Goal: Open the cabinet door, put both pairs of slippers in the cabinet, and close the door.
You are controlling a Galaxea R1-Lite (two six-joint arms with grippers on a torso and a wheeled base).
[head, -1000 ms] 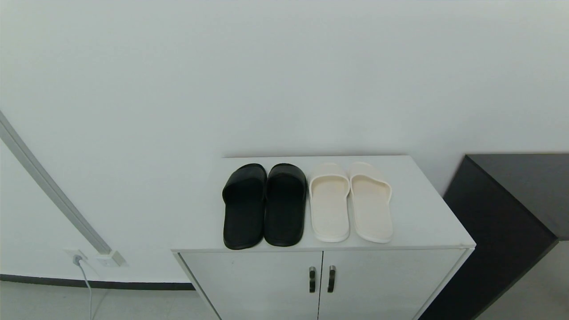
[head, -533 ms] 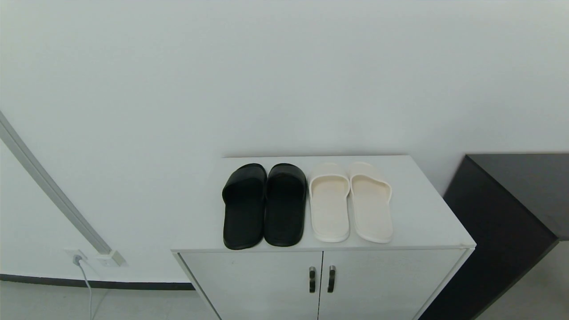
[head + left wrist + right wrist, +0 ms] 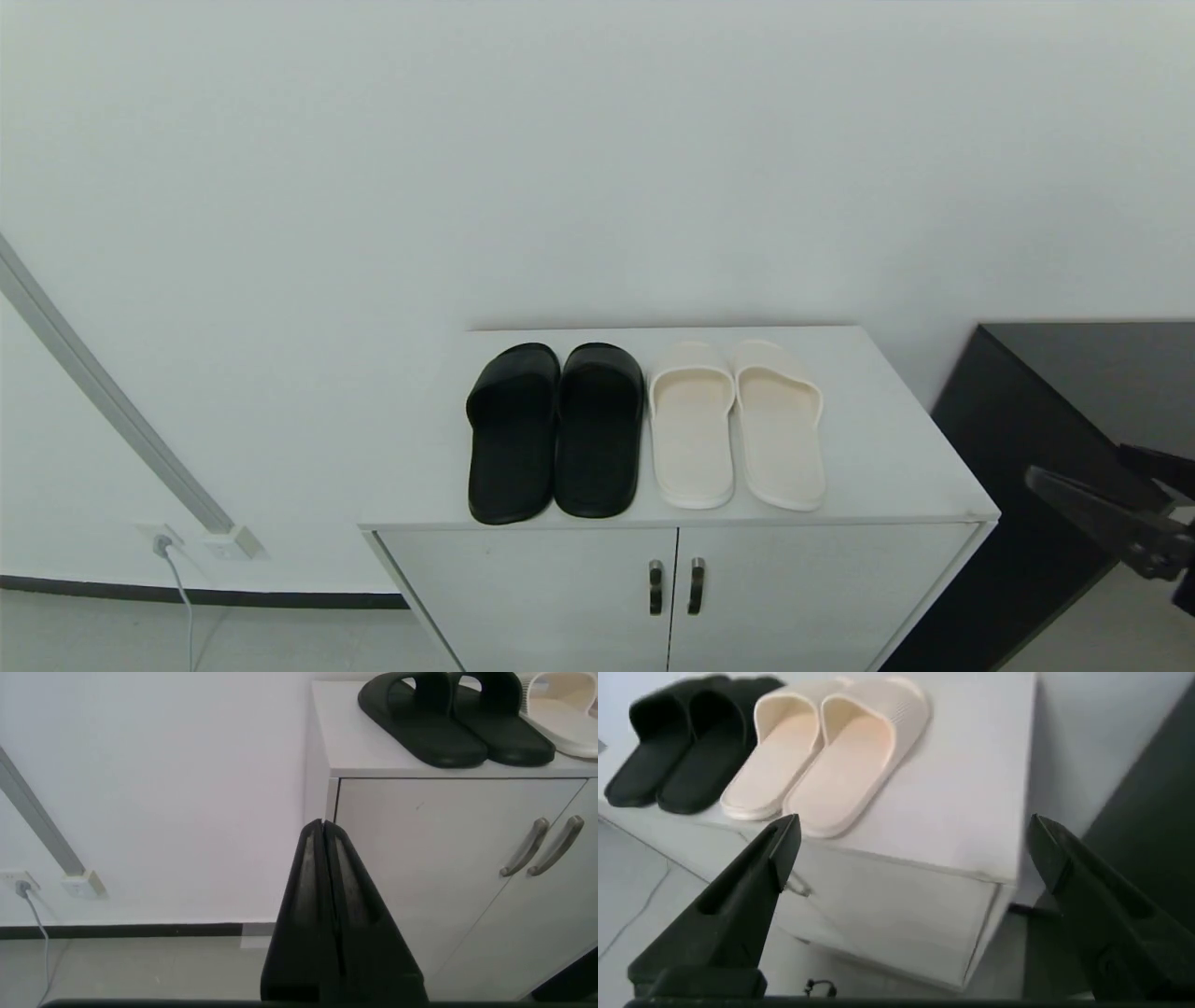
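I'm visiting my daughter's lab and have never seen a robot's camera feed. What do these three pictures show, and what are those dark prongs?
This is a two-armed robot on wheels. The wide picture comes from a camera on its head, looking down at a white cabinet. On top lie a pair of black slippers and, next to them on the robot's right, a pair of cream slippers. The cabinet doors are closed, with their handles side by side in the middle.

The other two pictures come from cameras on the wrists, so each looks past that arm's own hand. The dark prongs are the fingers. The left hand is pressed shut, facing the cabinet's left side. The right hand is spread open near the cabinet's right corner. Neither holds anything.
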